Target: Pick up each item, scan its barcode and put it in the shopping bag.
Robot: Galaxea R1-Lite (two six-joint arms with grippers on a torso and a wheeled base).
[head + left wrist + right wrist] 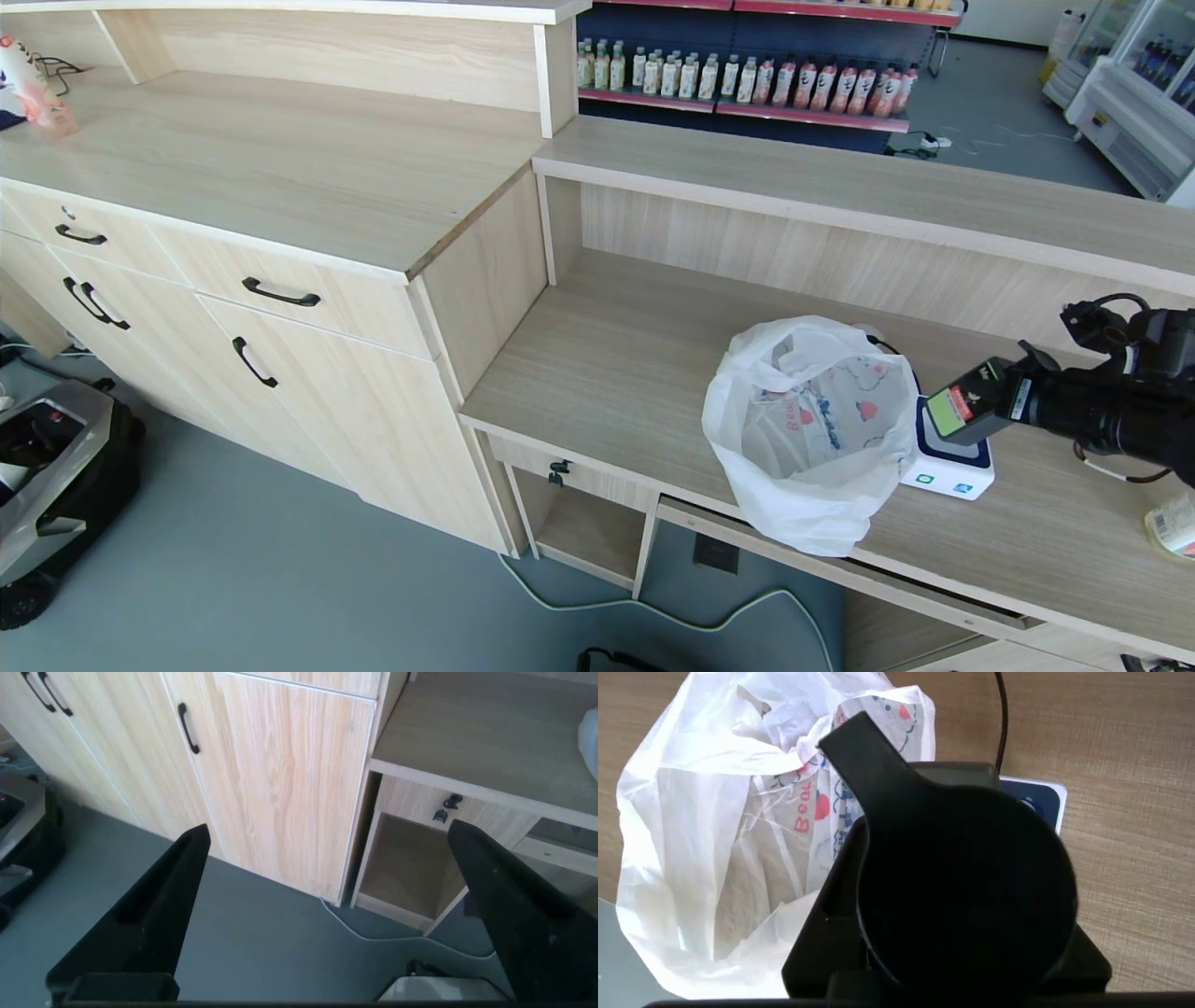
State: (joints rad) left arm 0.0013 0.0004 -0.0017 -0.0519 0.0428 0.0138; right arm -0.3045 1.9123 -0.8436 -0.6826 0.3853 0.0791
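So the right gripper (1013, 397) is clamped on a dark box with green-red label (966, 409), just over the white blue-topped scanner (952, 474) (next to the white plastic shopping bag (803, 504)); left gripper (327, 924) is spread wide, empty.

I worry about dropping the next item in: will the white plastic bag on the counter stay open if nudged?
The bag looks thin and floppy; its crumpled walls would likely fold under a nudge. It seems light, so it may slide on the smooth counter. The packet inside may steady it a little.
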